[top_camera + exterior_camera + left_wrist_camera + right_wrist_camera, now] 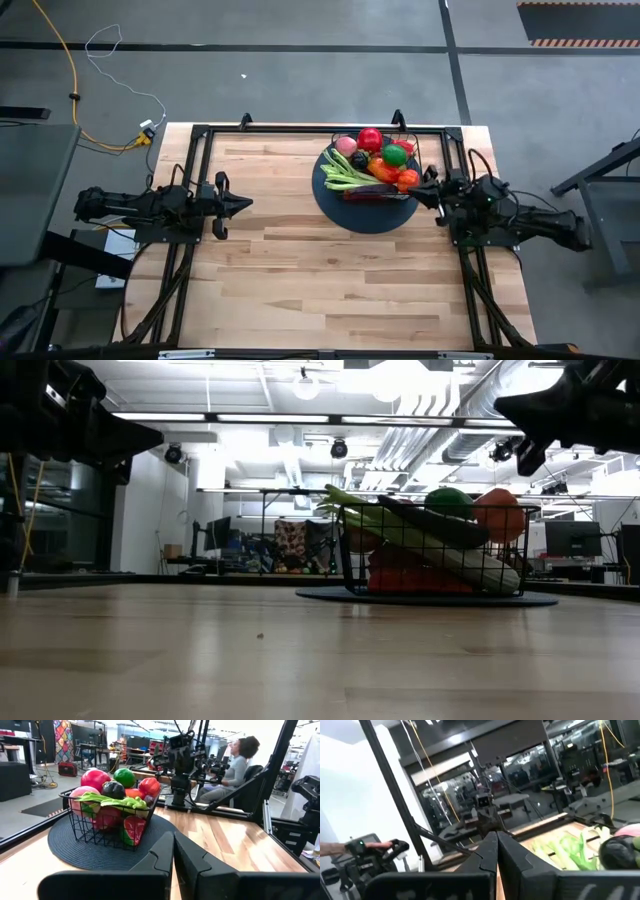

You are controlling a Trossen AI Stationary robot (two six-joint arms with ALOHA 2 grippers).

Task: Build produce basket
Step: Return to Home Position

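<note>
No word, number or brand can be read in any view, not even on the basket point(85, 832). The nearest thing to a sign is an orange-and-dark striped strip point(578, 42) on the floor point(300, 70), upper right of the high view, and it carries stripes only, no letters. A white sheet point(116, 241) at the left of that view is too small to tell whether it bears print.

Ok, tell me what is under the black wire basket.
The basket stands on a dark round mat, which lies on the wooden table. The mat's outer part shows. The part underneath is covered by the basket and the produce in it.
</note>
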